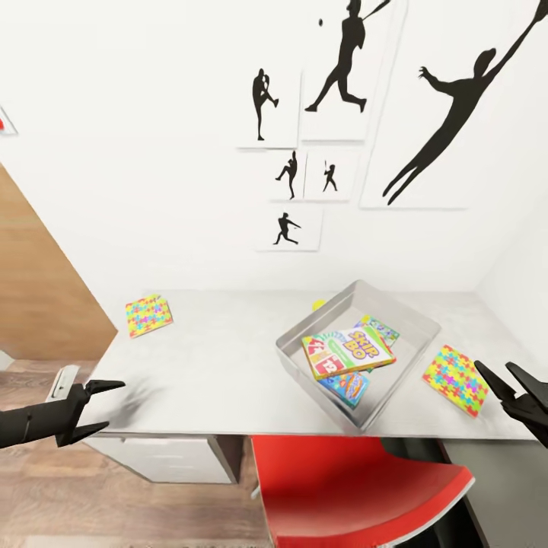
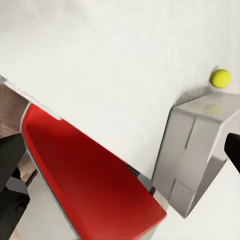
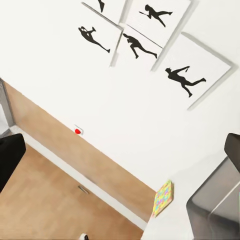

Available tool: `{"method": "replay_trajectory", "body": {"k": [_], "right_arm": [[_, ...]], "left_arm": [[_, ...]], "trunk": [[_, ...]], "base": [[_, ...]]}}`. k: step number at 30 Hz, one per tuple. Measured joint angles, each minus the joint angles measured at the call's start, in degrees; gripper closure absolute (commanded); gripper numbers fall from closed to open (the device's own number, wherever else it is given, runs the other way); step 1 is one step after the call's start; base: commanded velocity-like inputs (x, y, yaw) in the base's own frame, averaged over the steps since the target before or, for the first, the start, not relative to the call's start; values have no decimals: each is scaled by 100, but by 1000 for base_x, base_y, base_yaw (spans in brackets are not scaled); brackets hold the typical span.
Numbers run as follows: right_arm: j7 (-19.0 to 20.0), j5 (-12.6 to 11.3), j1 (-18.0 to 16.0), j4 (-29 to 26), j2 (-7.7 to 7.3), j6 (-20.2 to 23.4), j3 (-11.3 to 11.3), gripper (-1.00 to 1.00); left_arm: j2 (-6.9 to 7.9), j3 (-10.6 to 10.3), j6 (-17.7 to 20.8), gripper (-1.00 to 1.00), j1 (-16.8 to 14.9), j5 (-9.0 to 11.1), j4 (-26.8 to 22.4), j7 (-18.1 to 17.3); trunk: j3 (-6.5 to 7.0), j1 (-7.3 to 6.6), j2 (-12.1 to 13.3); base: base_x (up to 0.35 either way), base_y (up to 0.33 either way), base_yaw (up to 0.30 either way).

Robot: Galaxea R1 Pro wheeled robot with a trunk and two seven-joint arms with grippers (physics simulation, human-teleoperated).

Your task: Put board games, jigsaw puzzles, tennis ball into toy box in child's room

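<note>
Our left pincer [image 1: 103, 411] and right pincer [image 1: 508, 384] hang spread and empty at the surface [image 1: 221, 358] edge. The toy box [image 1: 411, 320] holds the board games (SKIP-BO box [image 1: 348, 352] topmost). We judge the near jigsaw puzzle [image 1: 455, 379] next, needing a right reach; the other puzzle [image 1: 148, 315] and tennis ball [image 2: 220, 78] wait outside.

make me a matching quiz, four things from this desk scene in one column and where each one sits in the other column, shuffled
Things:
1. SKIP-BO box
2. tennis ball
3. left jigsaw puzzle
4. red chair

Places:
A. on the table, far to the left of the toy box
B. under the table's front edge
C. inside the toy box, on top of other boxes
D. on the table just behind the toy box

Pairs: 1-C, 2-D, 3-A, 4-B
</note>
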Motion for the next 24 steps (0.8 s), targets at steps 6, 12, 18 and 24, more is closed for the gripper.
{"method": "replay_trajectory", "body": {"k": [6, 12, 18, 24], "right_arm": [[5, 28, -1, 4, 1, -5, -2, -100], [8, 35, -1, 11, -2, -9, -2, -100], [7, 38, -2, 9, 0, -10, -2, -100], [7, 40, 0, 7, 1, -11, -2, -100]], "left_arm": [[5, 12, -1, -100, 6, -30, 3, 3], [23, 22, -1, -100, 13, -166, 2, 3], [37, 25, -1, -100, 19, -304, 4, -2], [51, 35, -1, -100, 22, -364, 5, -3]], "trunk": [[55, 0, 0], [110, -1, -1], [166, -1, -1], [222, -2, -1]], "base": [[-188, 88, 42], [-112, 184, 11], [-31, 133, 3], [-9, 40, 1]]}}
